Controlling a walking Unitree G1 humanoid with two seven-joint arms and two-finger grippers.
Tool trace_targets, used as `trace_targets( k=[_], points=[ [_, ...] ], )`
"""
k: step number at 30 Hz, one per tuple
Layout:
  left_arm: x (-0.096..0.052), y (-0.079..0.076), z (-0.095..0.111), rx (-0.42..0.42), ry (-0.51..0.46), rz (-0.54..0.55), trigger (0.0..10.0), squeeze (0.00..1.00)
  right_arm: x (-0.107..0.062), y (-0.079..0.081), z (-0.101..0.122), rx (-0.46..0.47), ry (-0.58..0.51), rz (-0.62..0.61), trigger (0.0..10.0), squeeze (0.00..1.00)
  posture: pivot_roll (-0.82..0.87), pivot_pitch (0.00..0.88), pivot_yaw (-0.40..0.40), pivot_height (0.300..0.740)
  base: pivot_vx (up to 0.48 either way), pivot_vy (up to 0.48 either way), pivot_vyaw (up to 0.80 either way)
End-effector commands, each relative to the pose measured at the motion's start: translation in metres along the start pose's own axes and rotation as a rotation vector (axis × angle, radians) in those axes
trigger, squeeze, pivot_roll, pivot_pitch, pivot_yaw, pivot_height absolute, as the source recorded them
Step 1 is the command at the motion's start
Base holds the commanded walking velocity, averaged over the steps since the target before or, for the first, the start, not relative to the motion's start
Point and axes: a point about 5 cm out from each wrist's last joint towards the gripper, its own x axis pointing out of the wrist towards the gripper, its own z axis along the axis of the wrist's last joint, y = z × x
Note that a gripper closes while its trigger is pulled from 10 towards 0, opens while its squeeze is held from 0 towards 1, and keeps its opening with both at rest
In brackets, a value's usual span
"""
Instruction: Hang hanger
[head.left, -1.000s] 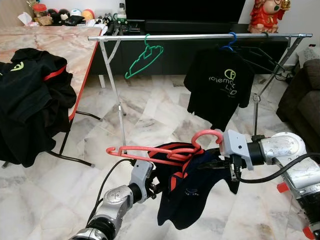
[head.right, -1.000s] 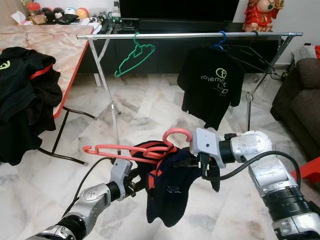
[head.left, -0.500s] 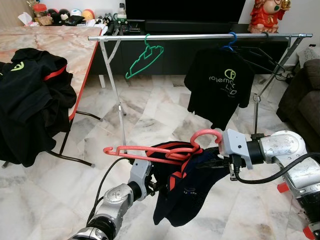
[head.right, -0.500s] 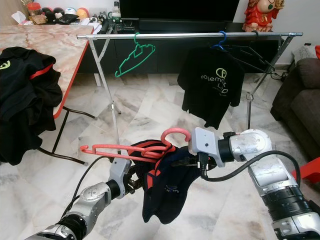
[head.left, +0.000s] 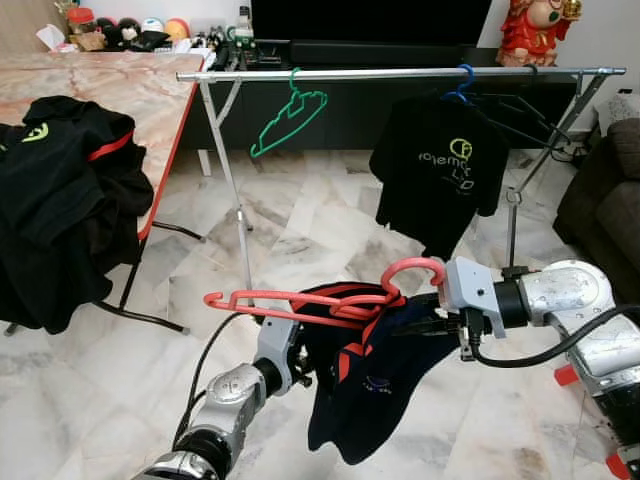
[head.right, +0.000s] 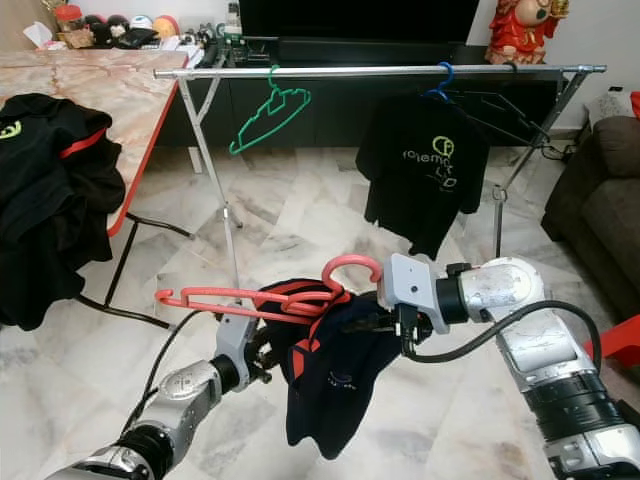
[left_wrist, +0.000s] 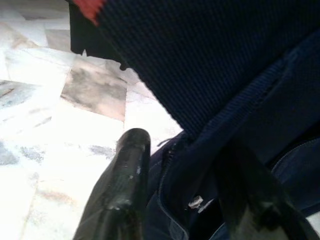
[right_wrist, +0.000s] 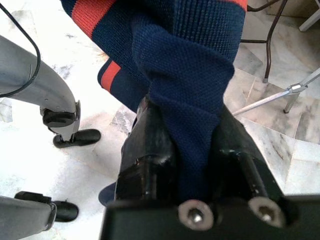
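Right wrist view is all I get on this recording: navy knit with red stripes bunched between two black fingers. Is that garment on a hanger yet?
Observer: Yes. The navy garment is draped over a pink hanger, held low in front of the robot.
Operator: What is the other arm doing?
Observer: The left gripper is in the same cloth from below, with navy fabric and a zipper between its fingers.
Operator: Is there a rail to hang it on?
Observer: A metal clothes rail stands ahead across the marble floor, well above the pink hanger.
Operator: Anything on it already?
Observer: A bare green hanger and a black T-shirt on a blue hanger.
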Motion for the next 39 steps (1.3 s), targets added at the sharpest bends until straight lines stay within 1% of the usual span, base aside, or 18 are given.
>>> trace_targets(
  k=[1,9,19,22,25,29,30,33,34,35,36,37,39],
  points=[
    [0.005,-0.007,0.002,0.022,0.001,-0.041,0.0,0.0,-0.004,-0.004,0.011,-0.046,0.0,-0.005,0.0,0.0,-0.13,0.11,-0.06,0.74,0.0,0.0,0.0],
    [0.006,-0.009,0.0,0.029,0.017,-0.051,0.0,0.0,-0.004,-0.004,0.011,-0.047,-0.002,-0.007,0.0,0.0,-0.13,0.108,-0.06,0.74,0.0,0.0,0.0],
    [0.007,-0.011,-0.002,0.042,0.036,-0.032,0.0,0.0,-0.003,-0.004,0.011,-0.044,-0.002,-0.009,0.0,0.0,-0.13,0.11,-0.059,0.74,0.0,0.0,0.0],
    [0.005,-0.007,-0.003,0.064,0.045,0.013,0.0,0.0,-0.004,-0.003,0.009,-0.039,0.004,-0.011,0.0,0.0,-0.13,0.111,-0.058,0.74,0.0,0.0,0.0],
    [0.002,-0.001,-0.005,0.068,0.064,0.054,0.0,0.0,-0.005,-0.002,0.007,-0.036,0.014,-0.014,0.0,0.0,-0.13,0.111,-0.054,0.74,0.0,0.0,0.0],
    [-0.004,0.007,-0.011,0.062,0.099,0.101,0.0,0.0,-0.008,0.0,-0.002,-0.033,0.078,-0.012,0.0,0.0,-0.12,0.113,-0.056,0.74,0.0,0.0,0.0],
    [-0.004,0.007,-0.011,0.062,0.099,0.101,0.0,0.0,-0.008,0.0,-0.002,-0.033,0.078,-0.012,0.0,0.0,-0.12,0.113,-0.056,0.74,0.0,0.0,0.0],
    [-0.015,0.018,-0.022,0.06,0.16,0.174,0.0,0.0,-0.018,0.003,-0.016,0.011,0.122,-0.036,0.0,0.0,-0.12,0.114,-0.058,0.74,0.0,0.0,0.0],
    [-0.015,0.018,-0.022,0.06,0.16,0.174,0.0,0.0,-0.018,0.003,-0.016,0.011,0.122,-0.036,0.0,0.0,-0.12,0.114,-0.058,0.74,0.0,0.0,0.0],
    [-0.018,0.02,-0.025,0.052,0.17,0.192,0.0,0.0,-0.022,0.004,-0.02,0.027,0.13,-0.046,0.0,0.0,-0.12,0.119,-0.063,0.74,0.0,0.0,0.0],
    [-0.023,0.023,-0.03,0.038,0.182,0.208,0.0,0.0,-0.031,0.007,-0.027,0.059,0.149,-0.073,0.0,0.0,-0.12,0.12,-0.061,0.74,0.0,0.0,0.0],
    [-0.023,0.023,-0.03,0.038,0.182,0.208,0.0,0.0,-0.031,0.007,-0.027,0.059,0.149,-0.073,0.0,0.0,-0.12,0.12,-0.061,0.74,0.0,0.0,0.0],
    [-0.029,0.026,-0.036,0.046,0.206,0.218,0.0,0.0,-0.039,0.011,-0.033,0.086,0.171,-0.09,0.0,0.0,-0.13,0.121,-0.061,0.74,0.0,0.0,0.0]
  ],
)
